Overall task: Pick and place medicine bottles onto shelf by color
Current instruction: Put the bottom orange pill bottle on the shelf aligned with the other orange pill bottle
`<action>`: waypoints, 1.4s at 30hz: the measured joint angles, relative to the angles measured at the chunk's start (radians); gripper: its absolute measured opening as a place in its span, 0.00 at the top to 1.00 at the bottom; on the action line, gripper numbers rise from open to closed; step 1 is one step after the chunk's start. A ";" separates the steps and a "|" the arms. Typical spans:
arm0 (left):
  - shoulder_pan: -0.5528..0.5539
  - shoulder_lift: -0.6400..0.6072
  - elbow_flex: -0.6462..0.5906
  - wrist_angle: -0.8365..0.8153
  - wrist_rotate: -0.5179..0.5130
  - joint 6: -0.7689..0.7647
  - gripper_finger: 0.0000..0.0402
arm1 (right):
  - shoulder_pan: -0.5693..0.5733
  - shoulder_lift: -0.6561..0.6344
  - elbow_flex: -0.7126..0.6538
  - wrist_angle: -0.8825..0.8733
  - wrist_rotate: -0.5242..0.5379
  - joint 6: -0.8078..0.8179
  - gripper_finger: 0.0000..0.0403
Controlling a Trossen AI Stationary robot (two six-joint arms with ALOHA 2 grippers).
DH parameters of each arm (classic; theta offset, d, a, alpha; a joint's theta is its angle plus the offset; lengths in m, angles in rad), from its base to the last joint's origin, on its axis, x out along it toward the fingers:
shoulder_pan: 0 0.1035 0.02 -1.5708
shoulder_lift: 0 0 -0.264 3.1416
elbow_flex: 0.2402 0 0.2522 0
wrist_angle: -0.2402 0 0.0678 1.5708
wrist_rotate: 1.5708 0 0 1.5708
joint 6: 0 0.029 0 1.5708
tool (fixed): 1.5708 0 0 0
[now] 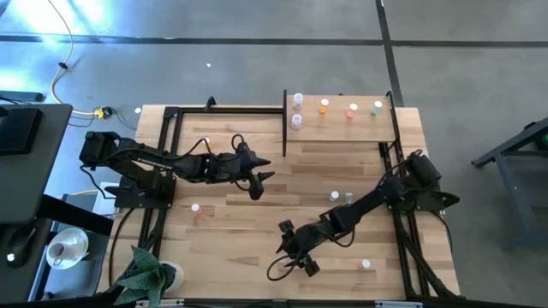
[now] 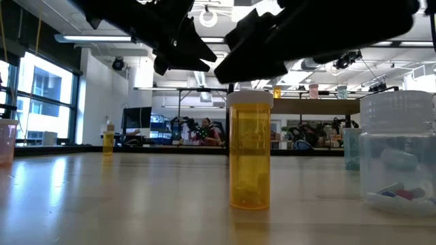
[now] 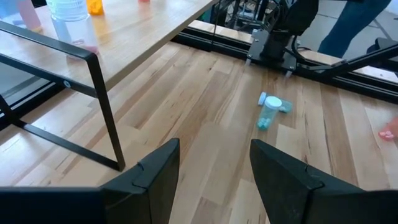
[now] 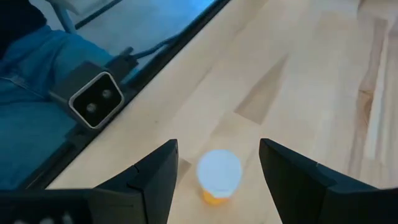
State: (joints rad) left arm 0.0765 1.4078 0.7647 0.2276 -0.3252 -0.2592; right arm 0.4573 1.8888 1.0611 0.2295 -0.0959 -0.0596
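We see the right hand [image 4: 217, 165] released above an orange bottle [image 4: 218, 177] near the desk's [image 1: 231, 231] front edge. The left hand [image 3: 214, 168] hangs released over bare planks beside the shelf [image 1: 342, 128].

A grey concrete floor [image 1: 257, 60] surrounds the table, crossed by dark seams, with a yellow cable [image 1: 58, 81] trailing over it. A dark desk [image 1: 26, 154] stands at one side, and a potted plant [image 1: 147, 275] sits by the table's corner. Across the room, tall windows [image 2: 41, 102] let in daylight, strip lights [image 2: 95, 39] hang from the ceiling, and a person [image 2: 206, 131] sits among distant workbenches.
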 joint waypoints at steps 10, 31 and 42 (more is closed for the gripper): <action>0.000 0.000 0.000 -0.001 0.000 0.000 0.54 | -0.013 0.040 0.000 0.020 -0.035 0.018 0.46; 0.000 0.000 0.000 -0.002 0.000 0.001 0.54 | -0.013 0.043 0.000 0.022 -0.078 0.017 0.52; 0.001 0.000 0.000 -0.004 0.000 0.001 0.54 | -0.013 0.058 0.000 0.040 -0.071 0.002 0.52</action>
State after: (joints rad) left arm 0.0771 1.4078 0.7647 0.2237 -0.3252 -0.2584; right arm 0.4438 1.9472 1.0607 0.2693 -0.1669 -0.0578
